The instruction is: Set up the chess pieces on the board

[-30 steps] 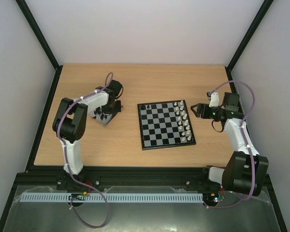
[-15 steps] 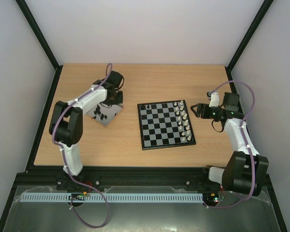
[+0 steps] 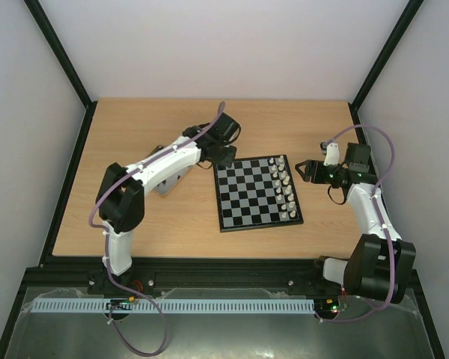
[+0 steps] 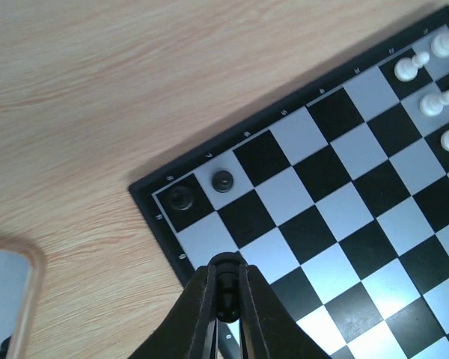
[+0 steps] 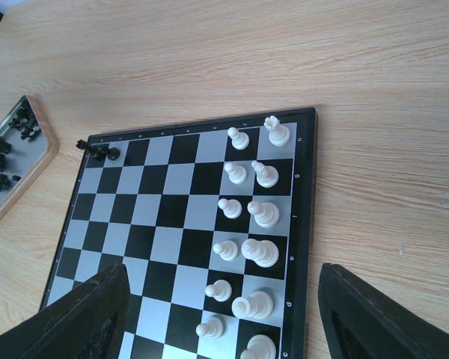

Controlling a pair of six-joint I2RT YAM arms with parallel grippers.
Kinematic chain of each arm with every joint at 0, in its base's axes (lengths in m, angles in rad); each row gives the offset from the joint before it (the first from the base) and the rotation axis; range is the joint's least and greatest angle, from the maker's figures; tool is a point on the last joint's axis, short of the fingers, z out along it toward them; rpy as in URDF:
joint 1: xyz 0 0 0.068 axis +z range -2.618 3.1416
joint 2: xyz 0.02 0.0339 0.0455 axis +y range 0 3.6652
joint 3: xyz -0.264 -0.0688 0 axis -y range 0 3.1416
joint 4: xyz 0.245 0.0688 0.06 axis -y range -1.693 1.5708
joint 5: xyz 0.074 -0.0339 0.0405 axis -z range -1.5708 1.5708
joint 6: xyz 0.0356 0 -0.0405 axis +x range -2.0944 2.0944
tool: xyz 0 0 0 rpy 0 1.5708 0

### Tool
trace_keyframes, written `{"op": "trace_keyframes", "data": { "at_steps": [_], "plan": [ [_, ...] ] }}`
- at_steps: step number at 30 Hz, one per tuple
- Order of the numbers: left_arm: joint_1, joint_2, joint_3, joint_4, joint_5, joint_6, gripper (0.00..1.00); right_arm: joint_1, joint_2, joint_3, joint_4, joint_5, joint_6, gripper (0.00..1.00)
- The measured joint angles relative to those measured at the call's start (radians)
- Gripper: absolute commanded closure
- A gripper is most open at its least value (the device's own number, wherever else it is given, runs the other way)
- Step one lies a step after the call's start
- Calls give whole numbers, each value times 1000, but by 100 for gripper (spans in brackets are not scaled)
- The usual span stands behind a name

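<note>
- Glossy flat checkered board (image 4: 322, 172), wood-grain table (image 3: 172, 224)
- Wood-rimmed grey tray (image 5: 51, 153) holding tiny black pieces (image 5: 0, 157)
- Left gripper (image 4: 224, 263) pinched on dark piece (image 4: 226, 286); right gripper (image 5: 224, 321) spread wide

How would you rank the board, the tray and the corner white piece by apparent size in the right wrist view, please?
1. board
2. tray, though the frame edge cuts it off
3. white piece, by far the smallest
</note>
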Motion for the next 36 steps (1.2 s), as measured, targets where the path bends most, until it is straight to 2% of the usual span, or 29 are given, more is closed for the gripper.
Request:
{"op": "trace_keyframes", "data": {
  "at_steps": [13,36],
  "plan": [
    [-49,194,76,-28,13,15,95,0,-9,0,0,0,0,29],
    [-53,279,119,-31,20,17,95,0,-9,0,-2,0,-3,30]
  ]
}}
